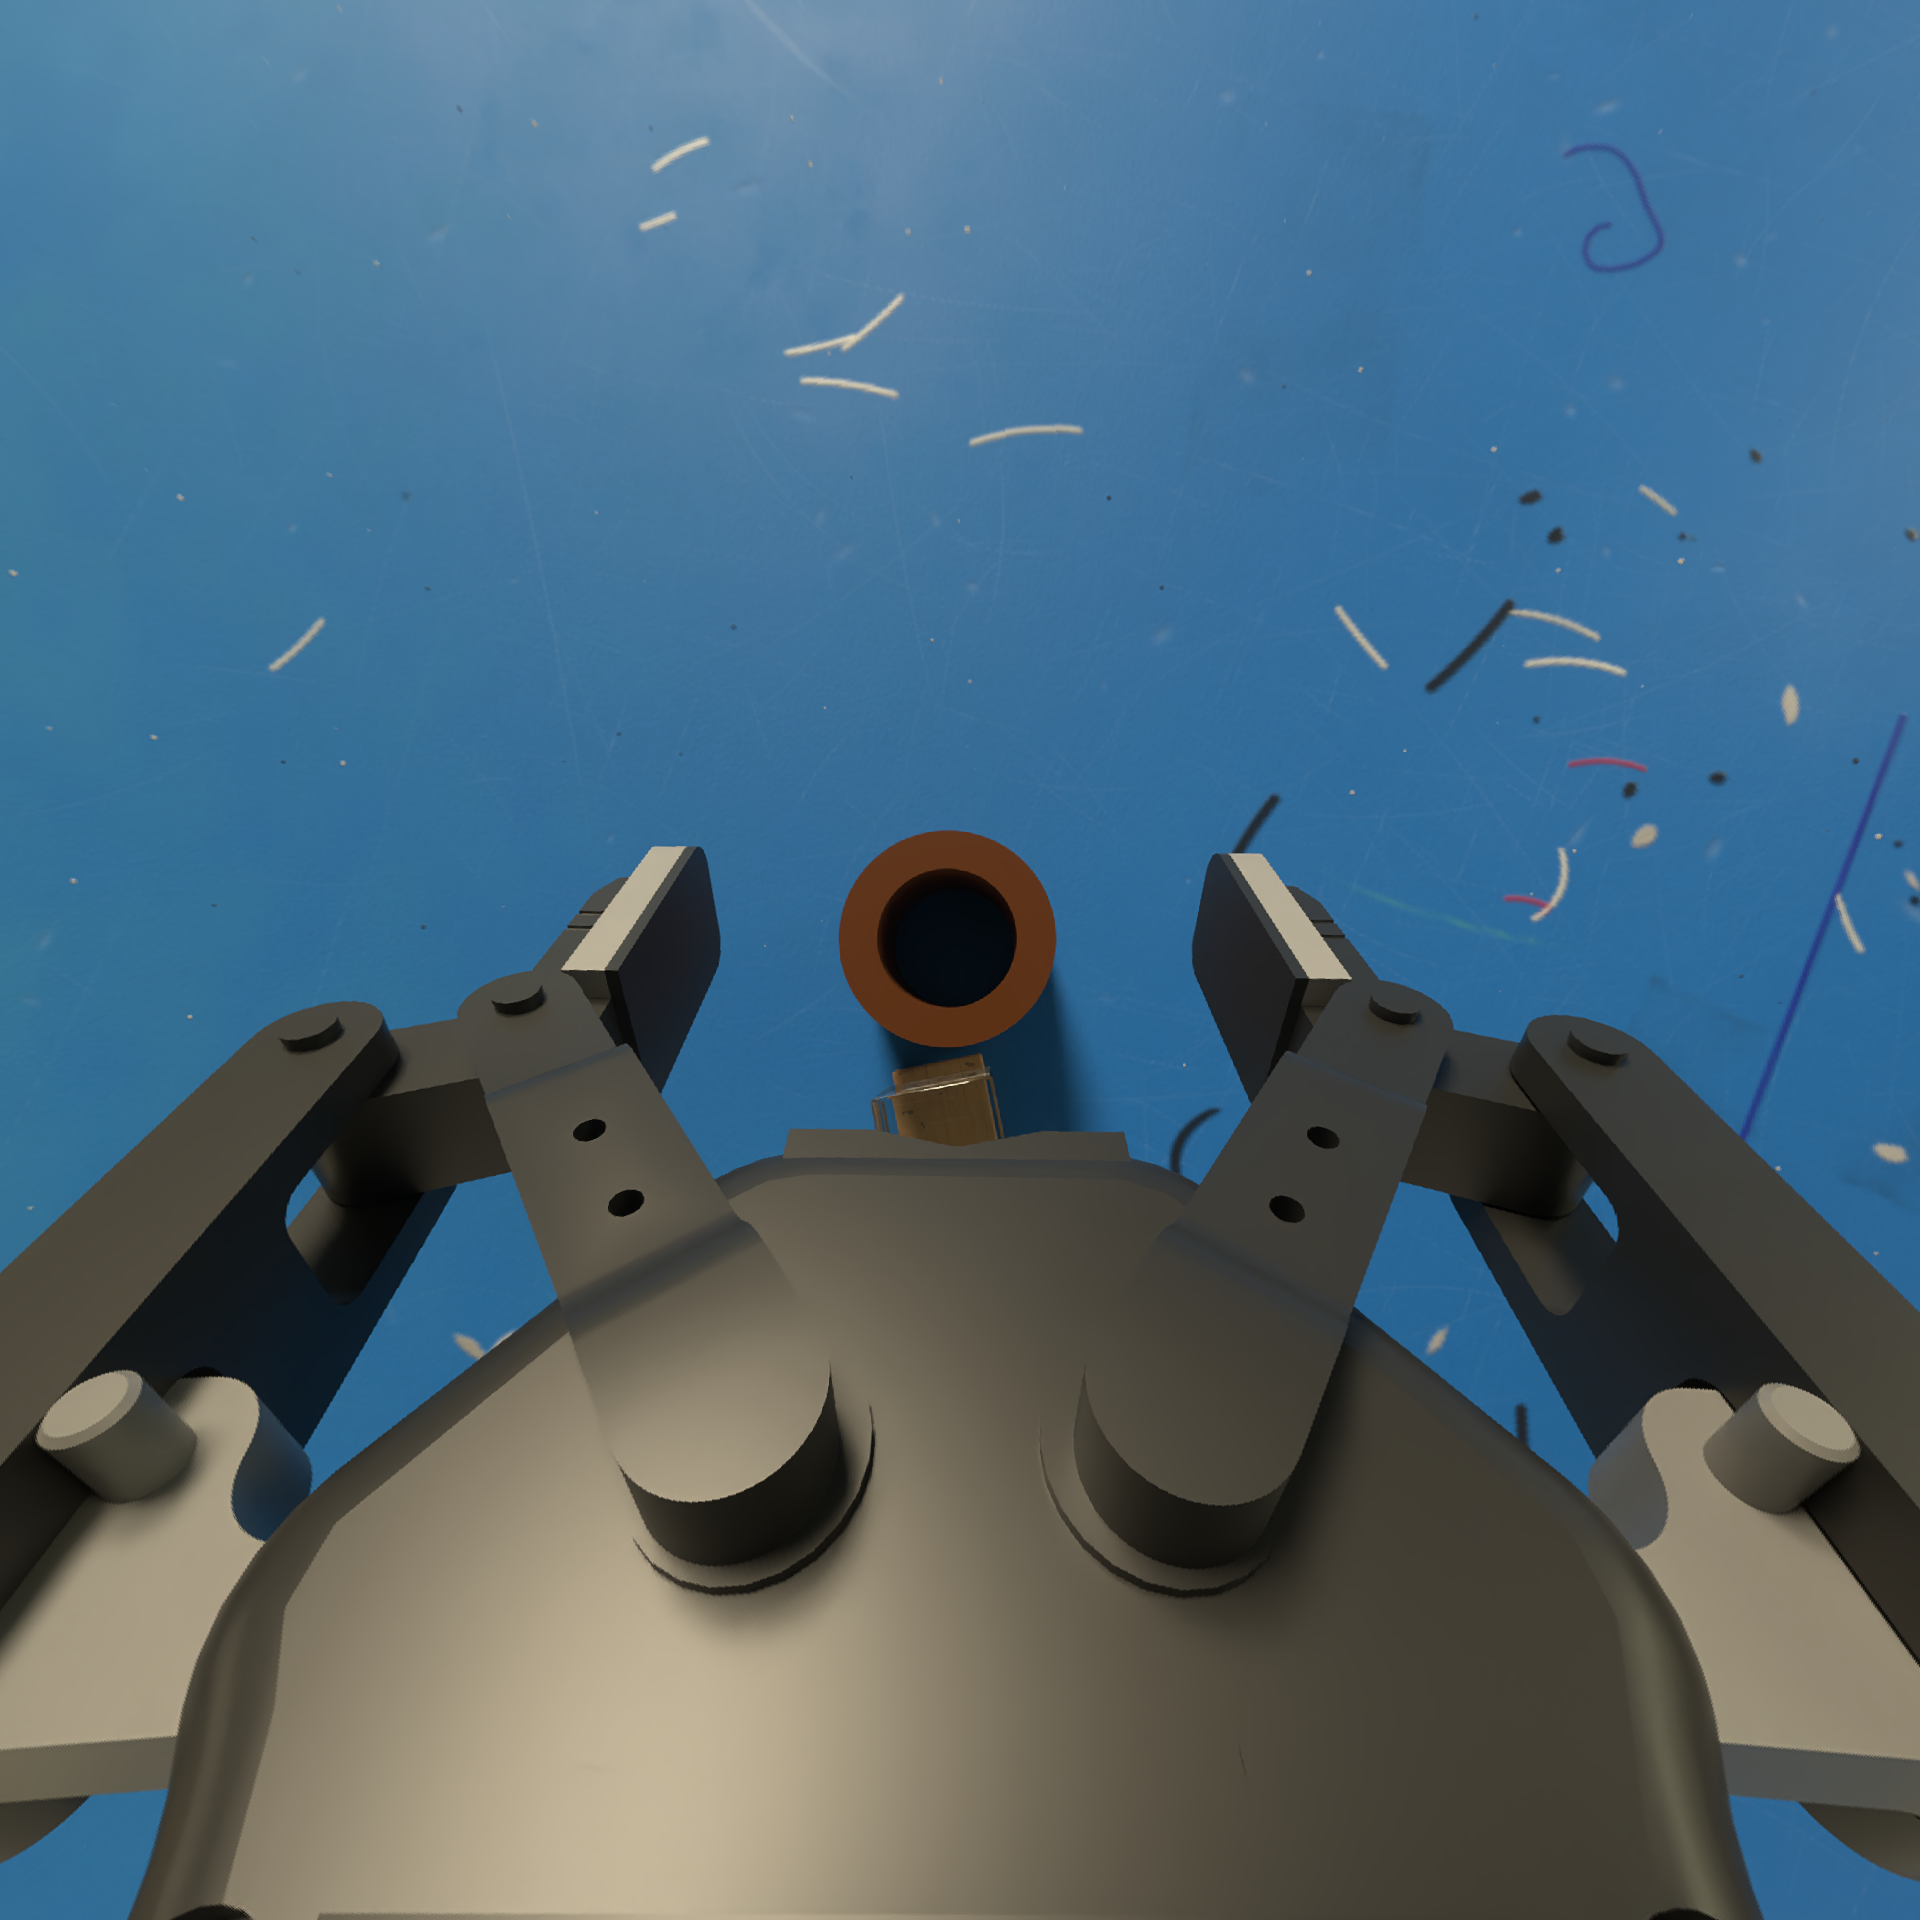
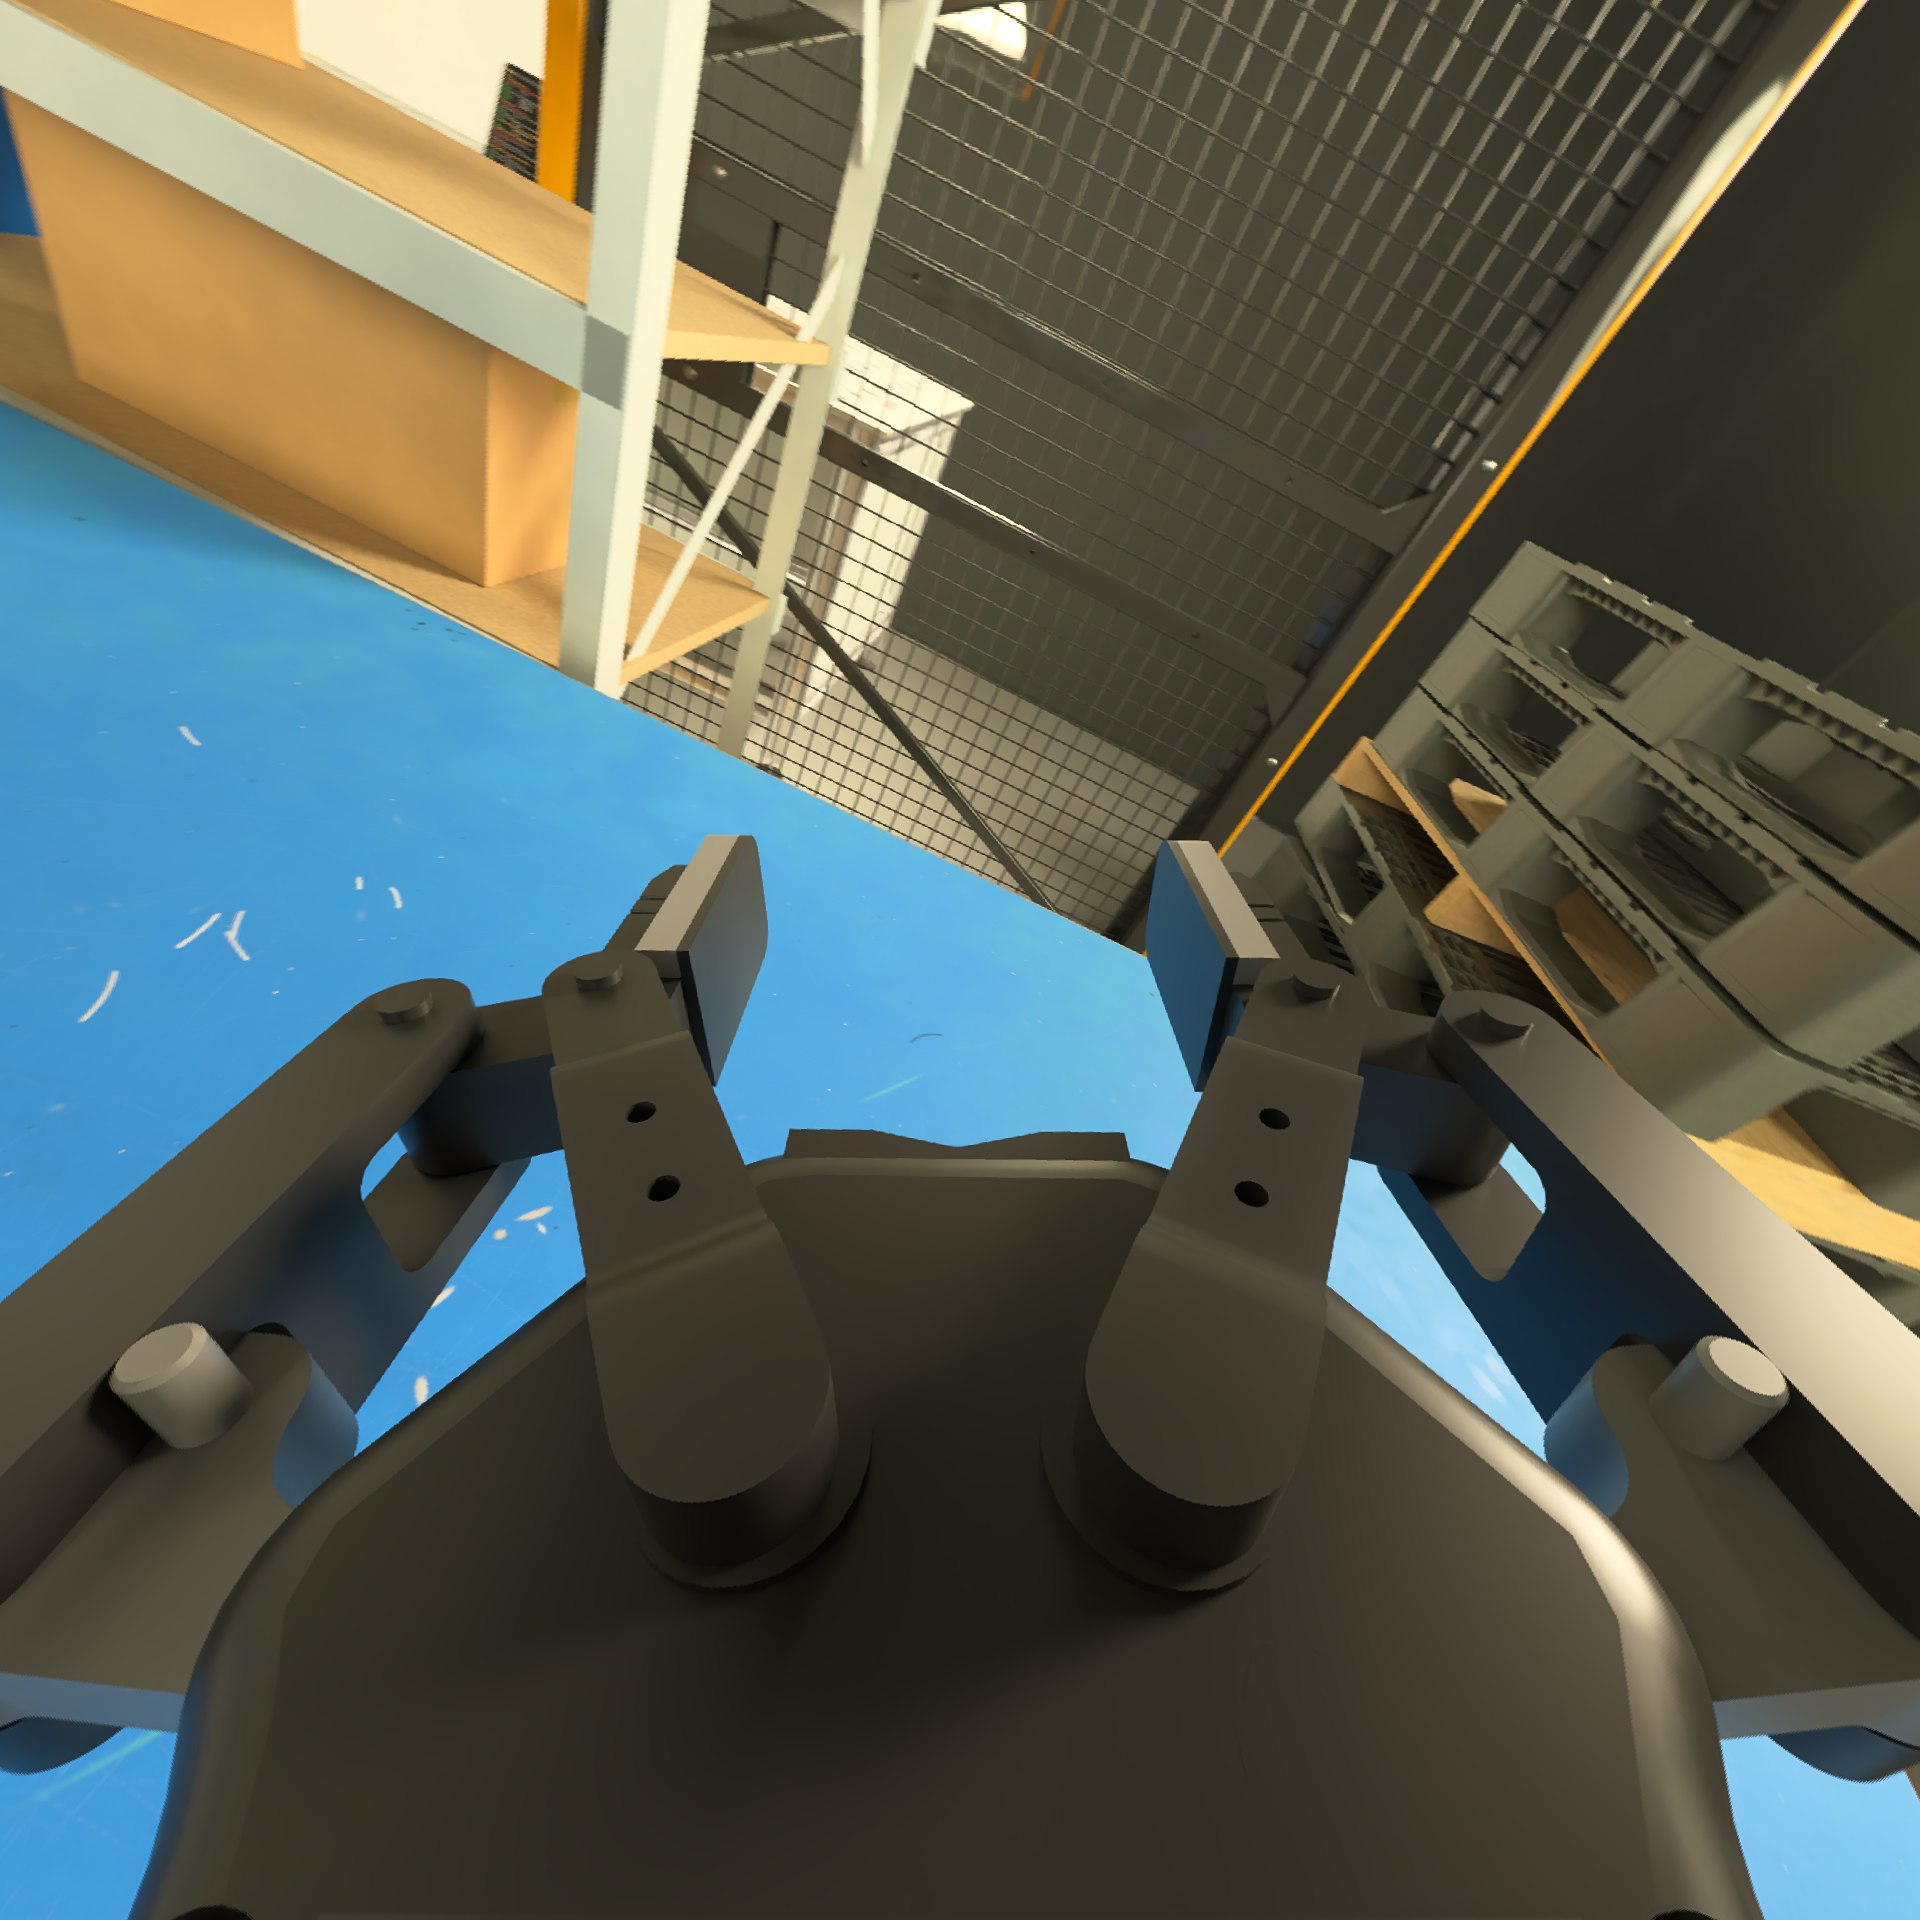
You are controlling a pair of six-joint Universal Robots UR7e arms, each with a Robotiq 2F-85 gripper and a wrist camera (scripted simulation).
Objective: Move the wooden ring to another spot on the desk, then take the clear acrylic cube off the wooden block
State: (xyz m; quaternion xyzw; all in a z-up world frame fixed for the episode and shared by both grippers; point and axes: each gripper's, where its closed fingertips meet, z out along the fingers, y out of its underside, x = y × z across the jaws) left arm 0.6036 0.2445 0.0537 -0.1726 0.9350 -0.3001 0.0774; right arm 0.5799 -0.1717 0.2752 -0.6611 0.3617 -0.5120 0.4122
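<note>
The left gripper (image 1: 954, 935) hangs wide open and empty above the blue desk (image 1: 416, 520). The wooden ring (image 1: 945, 937) stands centred between its fingers, untouched. It looks rigid, light and smooth; gripping across its outer wall seems best. The right gripper (image 2: 956, 935) is open, empty.

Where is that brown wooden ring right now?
In the left wrist view, the wooden ring lies on the blue desk, centred between the open left gripper fingers.
</note>
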